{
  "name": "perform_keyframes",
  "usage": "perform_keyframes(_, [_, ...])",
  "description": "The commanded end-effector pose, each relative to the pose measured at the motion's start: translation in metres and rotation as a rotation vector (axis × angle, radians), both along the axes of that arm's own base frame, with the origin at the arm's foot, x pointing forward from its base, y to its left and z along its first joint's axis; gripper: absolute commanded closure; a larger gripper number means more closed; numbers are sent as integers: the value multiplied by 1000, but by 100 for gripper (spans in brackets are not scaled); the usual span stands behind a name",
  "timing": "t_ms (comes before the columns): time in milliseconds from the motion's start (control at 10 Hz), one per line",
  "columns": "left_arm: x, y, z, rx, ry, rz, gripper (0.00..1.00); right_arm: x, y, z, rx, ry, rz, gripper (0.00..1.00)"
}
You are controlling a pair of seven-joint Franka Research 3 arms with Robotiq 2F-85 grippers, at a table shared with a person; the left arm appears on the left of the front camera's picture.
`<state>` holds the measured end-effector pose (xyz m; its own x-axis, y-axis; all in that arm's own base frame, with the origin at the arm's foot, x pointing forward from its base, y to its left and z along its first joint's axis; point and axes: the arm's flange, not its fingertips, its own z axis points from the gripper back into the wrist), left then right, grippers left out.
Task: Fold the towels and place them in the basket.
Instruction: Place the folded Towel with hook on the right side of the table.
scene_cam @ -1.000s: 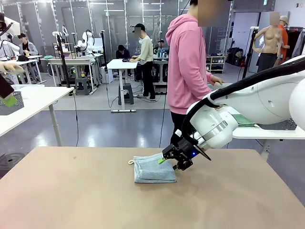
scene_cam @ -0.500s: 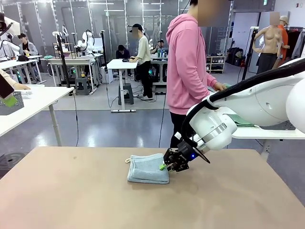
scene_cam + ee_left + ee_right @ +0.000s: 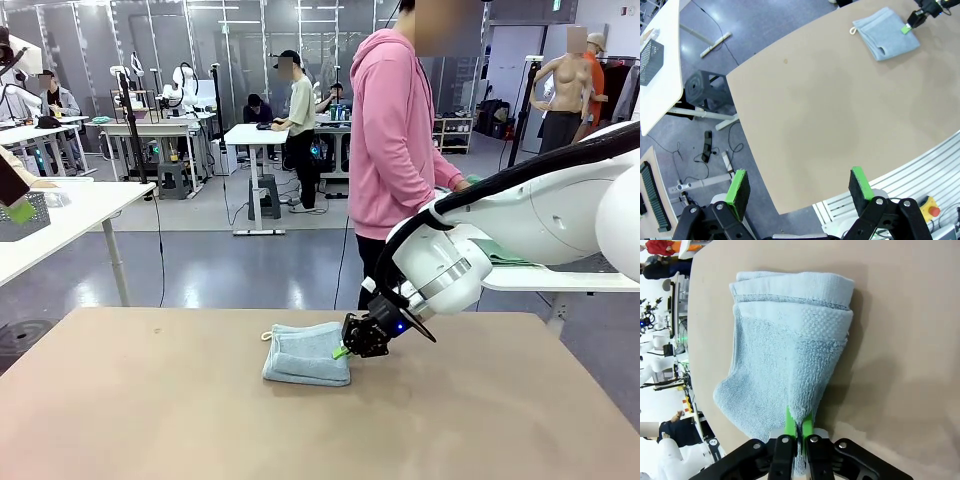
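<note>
One pale grey-blue towel point(image 3: 300, 355) lies folded on the tan table point(image 3: 150, 420), its white loop at the far left corner. My right gripper point(image 3: 343, 350) sits low at the towel's right edge. In the right wrist view the right gripper point(image 3: 799, 427) is shut, its green pads pinching the towel point(image 3: 785, 355) edge. High over the table's near left edge, my left gripper point(image 3: 800, 185) stands open with nothing in it; from there the towel point(image 3: 885, 35) and the right gripper point(image 3: 912, 20) show far off. The dark mesh basket point(image 3: 650, 62) stands on a white side table to the left.
A person in a pink hoodie point(image 3: 395, 130) stands at the far side, one hand on a white table point(image 3: 560, 280) at the right that holds green cloth point(image 3: 510, 255). The basket's white side table point(image 3: 70, 215) is beyond the left edge.
My right gripper has slid left, pushing the towel left across the table, and its fingers have closed on the towel's edge. The left gripper has stayed open.
</note>
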<state>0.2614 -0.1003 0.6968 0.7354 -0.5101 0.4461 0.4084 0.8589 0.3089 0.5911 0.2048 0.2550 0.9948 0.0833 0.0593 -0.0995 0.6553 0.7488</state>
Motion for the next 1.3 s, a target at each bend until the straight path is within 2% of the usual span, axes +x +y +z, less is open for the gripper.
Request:
perform_keyframes(0, [1, -1, 0, 3, -12, 8, 0, -7, 15, 10, 7, 49, -78, 100])
perform_keyframes(100, [1, -1, 0, 3, -12, 8, 0, 0, 0, 0, 0, 0, 0, 100])
perform_keyframes(600, [1, -1, 0, 3, -12, 8, 0, 0, 0, 0, 0, 0, 0, 100])
perform_keyframes(700, [1, -1, 0, 3, -12, 8, 0, 0, 2, 2, -2, 16, -17, 95])
perform_keyframes(900, [1, -1, 0, 3, -12, 8, 0, -24, -25, 24, -17, -42, 4, 95])
perform_keyframes(1200, [1, -1, 0, 3, -12, 8, 0, -46, -71, 41, -89, -99, -56, 95])
